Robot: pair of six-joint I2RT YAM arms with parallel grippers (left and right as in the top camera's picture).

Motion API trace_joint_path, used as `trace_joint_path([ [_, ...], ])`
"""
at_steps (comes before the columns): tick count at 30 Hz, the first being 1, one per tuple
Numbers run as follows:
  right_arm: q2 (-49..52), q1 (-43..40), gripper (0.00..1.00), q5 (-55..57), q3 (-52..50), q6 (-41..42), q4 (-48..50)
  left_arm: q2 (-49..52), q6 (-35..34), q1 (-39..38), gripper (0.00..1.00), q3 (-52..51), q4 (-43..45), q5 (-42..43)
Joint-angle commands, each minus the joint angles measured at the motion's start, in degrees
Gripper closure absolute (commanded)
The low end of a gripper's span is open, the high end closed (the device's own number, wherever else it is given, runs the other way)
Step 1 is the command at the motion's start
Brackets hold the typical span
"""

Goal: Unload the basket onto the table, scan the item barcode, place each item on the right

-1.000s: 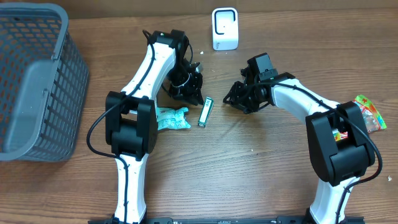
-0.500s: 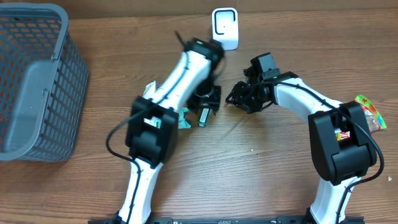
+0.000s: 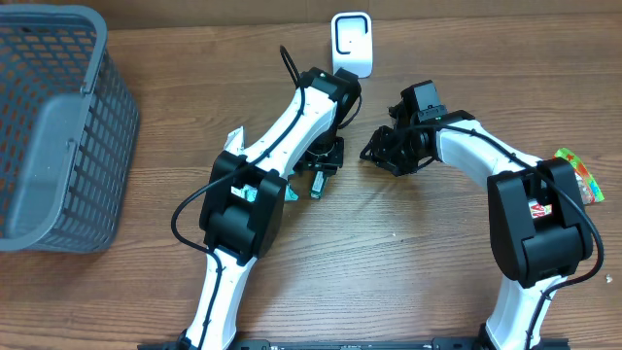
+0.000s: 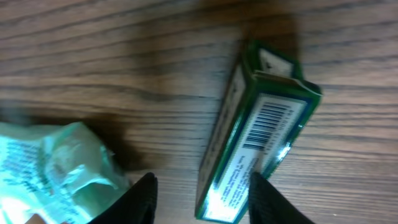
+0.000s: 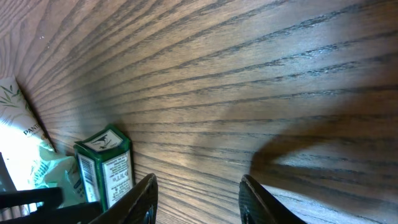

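Hovering over green box (image 4: 261, 130), left gripper (image 4: 202, 183) half-open, jaws either side of box end, not clamped; second ago it sat higher. Box flat mid-table, near side of white scanner (image 3: 351, 44). Grasp likely next. Right gripper (image 5: 199, 186) half-open, empty, just right of box. Left wrist view shows barcode (image 4: 267, 121) facing up; overhead hides it.

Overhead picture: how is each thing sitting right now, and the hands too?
green box: lying on its side, barcode up
left hand: open, box's end between its fingers
right hand: open, holding nothing
mint packet: crumpled, lying beside the box
scanner: standing upright
basket: upright
colourful packet: lying flat
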Motion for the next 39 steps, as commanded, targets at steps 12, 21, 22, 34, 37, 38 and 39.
trace_joint_path([
  [12,0.26,0.15,0.56,1.62,1.22,-0.63,0.17,0.48,4.17,0.11,0.88,-5.64,2.75,5.88],
  [21,0.26,0.15,0.56,1.68,1.22,-0.63,0.37,0.48,7.34,2.93,0.62,-5.11,1.66,7.23],
  [22,0.26,0.13,0.56,1.86,1.22,-0.63,0.39,0.48,7.65,3.17,0.62,-5.11,1.51,7.61],
  [34,0.24,0.15,0.56,2.01,1.22,-0.63,0.37,0.48,11.74,3.23,0.86,-5.11,1.70,15.17],
  [37,0.26,0.15,0.56,2.01,1.22,-0.63,0.35,0.48,15.89,3.32,0.87,-5.11,2.75,22.51],
  [38,0.26,0.15,0.56,2.01,1.22,-0.63,0.35,0.48,17.68,3.43,0.87,-5.11,3.26,25.64],
  [39,0.26,0.15,0.56,2.01,1.22,-0.63,0.35,0.48,20.02,3.63,0.86,-5.11,3.65,29.75],
])
